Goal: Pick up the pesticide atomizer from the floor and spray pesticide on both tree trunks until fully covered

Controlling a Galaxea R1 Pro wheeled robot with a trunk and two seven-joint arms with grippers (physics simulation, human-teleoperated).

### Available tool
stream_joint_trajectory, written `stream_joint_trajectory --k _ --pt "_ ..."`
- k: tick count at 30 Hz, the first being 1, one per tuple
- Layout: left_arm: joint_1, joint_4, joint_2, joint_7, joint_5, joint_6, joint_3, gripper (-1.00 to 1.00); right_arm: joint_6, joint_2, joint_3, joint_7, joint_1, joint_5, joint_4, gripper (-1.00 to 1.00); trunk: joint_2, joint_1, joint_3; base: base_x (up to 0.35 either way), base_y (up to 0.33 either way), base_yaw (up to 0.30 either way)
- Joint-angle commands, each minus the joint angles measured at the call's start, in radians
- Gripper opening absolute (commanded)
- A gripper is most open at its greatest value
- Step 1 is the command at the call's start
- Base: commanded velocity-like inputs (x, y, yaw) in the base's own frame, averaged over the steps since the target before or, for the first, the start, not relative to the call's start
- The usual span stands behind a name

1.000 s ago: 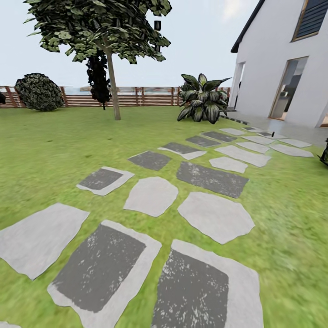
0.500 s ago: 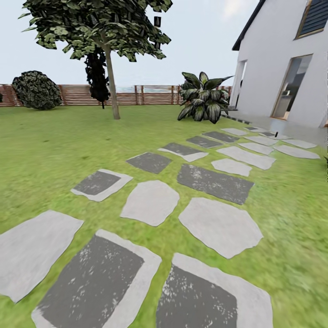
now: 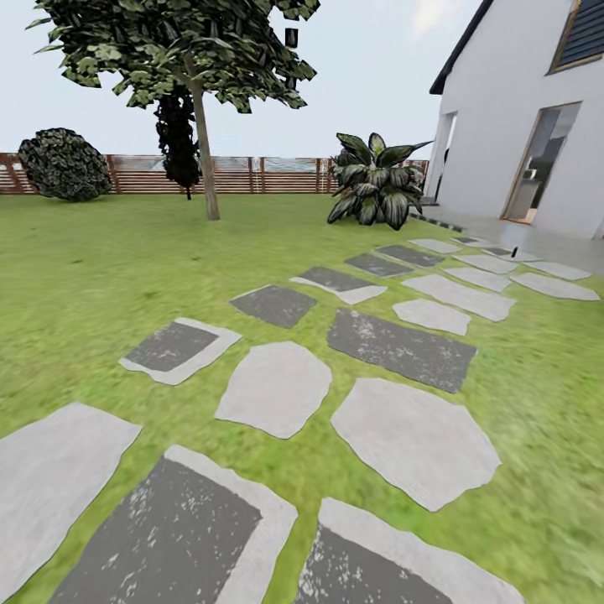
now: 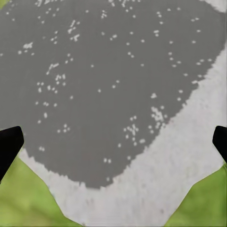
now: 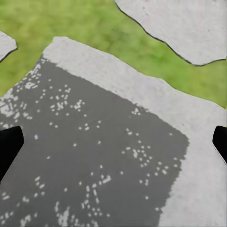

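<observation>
Black left gripper spread wide, empty; right gripper likewise

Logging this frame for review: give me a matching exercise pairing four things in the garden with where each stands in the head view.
Things:
1. round dark bush
2. thin-trunked tree
3. striped-leaf plant
4. white house

Places:
A. right edge of the view
B. far left, by the fence
C. on the lawn, left of centre
D. near the house corner

Pairs: 1-B, 2-C, 3-D, 4-A
</observation>
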Motion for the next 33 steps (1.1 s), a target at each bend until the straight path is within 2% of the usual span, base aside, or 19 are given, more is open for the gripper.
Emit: stream_joint_trajectory --k 1,25,33 --pt "0.000 0.000 0.000 0.000 0.000 0.000 0.000 1.00 0.000 0.000 0.000 0.000 0.000 0.000 0.000 1.00 0.000 0.000 0.000 0.340 0.000 0.000" --pt "0.000 0.000 0.000 0.000 0.000 0.000 0.000 1.00 0.000 0.000 0.000 0.000 0.000 0.000 0.000 1.00 0.000 0.000 0.000 0.340 0.000 0.000" --pt "0.000 0.000 0.000 0.000 0.000 0.000 0.000 1.00 0.000 0.000 0.000 0.000 0.000 0.000 0.000 1.00 0.000 0.000 0.000 0.340 0.000 -0.197"
